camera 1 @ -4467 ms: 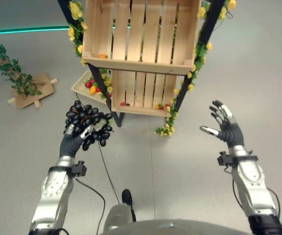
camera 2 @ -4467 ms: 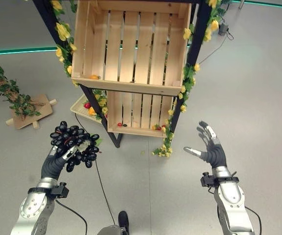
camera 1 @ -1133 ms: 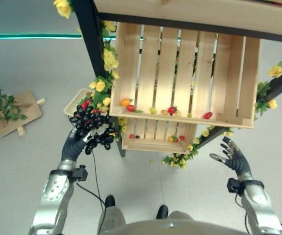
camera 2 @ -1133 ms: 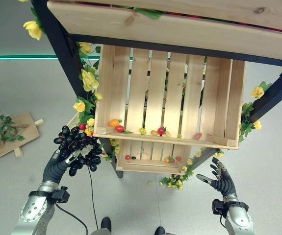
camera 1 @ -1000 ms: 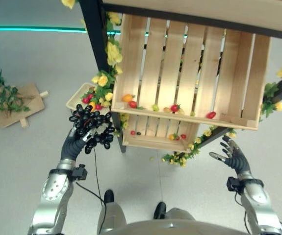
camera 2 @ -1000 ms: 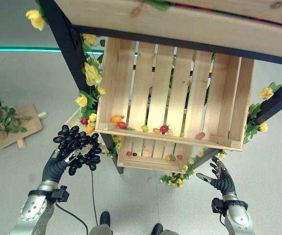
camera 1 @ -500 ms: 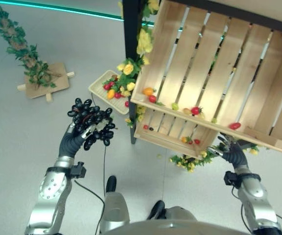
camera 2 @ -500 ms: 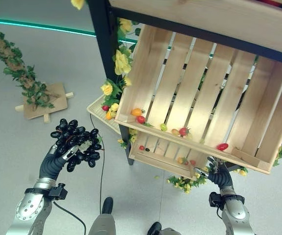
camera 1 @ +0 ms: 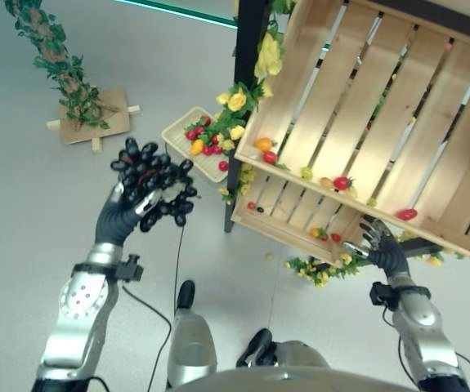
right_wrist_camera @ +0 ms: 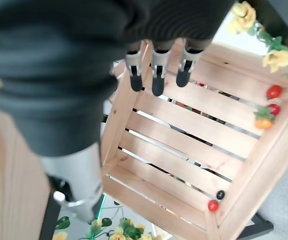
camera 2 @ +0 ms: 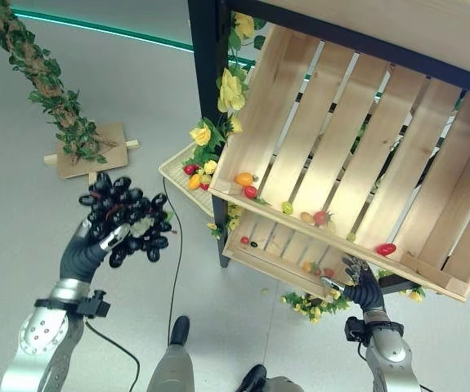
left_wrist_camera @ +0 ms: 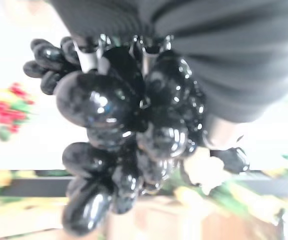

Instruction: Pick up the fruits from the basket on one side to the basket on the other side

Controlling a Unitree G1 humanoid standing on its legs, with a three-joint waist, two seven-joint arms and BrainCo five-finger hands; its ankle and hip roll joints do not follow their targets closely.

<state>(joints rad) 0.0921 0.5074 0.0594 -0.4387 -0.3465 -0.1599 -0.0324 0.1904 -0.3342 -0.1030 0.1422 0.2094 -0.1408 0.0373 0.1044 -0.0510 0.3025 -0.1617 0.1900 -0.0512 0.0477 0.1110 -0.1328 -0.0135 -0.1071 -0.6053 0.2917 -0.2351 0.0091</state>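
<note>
Left eye view: my left hand (camera 1: pixel 118 219) grips a bunch of black grapes (camera 1: pixel 154 188) beside the wooden crate (camera 1: pixel 365 131); right hand (camera 1: pixel 382 249) spread, empty. Left wrist view: fingers curl round the grapes, which could snag the crate edge and shed

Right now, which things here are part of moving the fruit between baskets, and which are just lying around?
Part of the job:
- bunch of black grapes, held in the left hand
- flat basket of fruit on the floor
- wooden crates with small fruits
- right hand, open by the lower crate

Just lying about:
- leafy vine
- cardboard piece
- yellow flowers on the rack
</note>
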